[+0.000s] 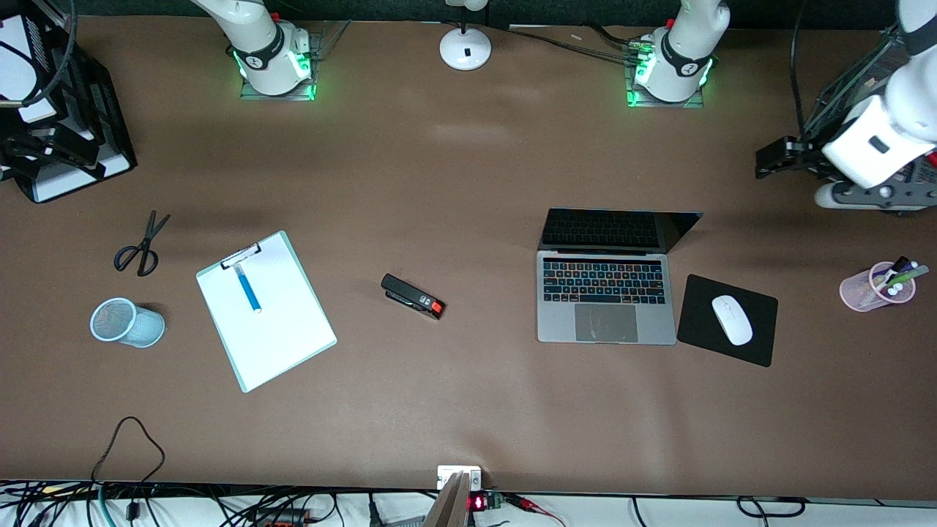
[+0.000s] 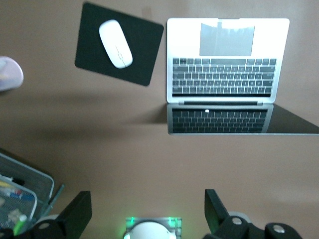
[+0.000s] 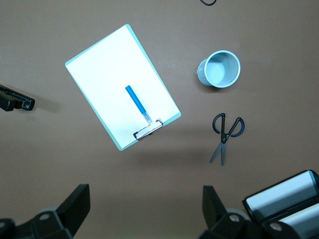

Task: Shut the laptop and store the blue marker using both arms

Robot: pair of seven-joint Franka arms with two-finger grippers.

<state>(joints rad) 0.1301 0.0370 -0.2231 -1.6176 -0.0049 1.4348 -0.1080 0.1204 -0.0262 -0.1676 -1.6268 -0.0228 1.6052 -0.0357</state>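
Observation:
The laptop (image 1: 605,296) (image 2: 227,59) lies open toward the left arm's end of the table, its dark screen tilted back. The blue marker (image 1: 247,287) (image 3: 137,103) rests on a white clipboard (image 1: 274,329) (image 3: 107,74) toward the right arm's end. My left gripper (image 1: 772,159) (image 2: 148,211) hangs open and empty high over the table's edge at the left arm's end, well away from the laptop. My right gripper (image 1: 51,146) (image 3: 144,209) is open and empty too, up in the air by the file tray (image 1: 73,176), apart from the clipboard.
Scissors (image 1: 141,245) and a mesh cup (image 1: 126,322) lie beside the clipboard. A stapler (image 1: 413,296) sits mid-table. A white mouse (image 1: 732,320) rests on a black pad (image 1: 695,326) beside the laptop. A pink pen cup (image 1: 875,287) and a lamp base (image 1: 465,47) also stand here.

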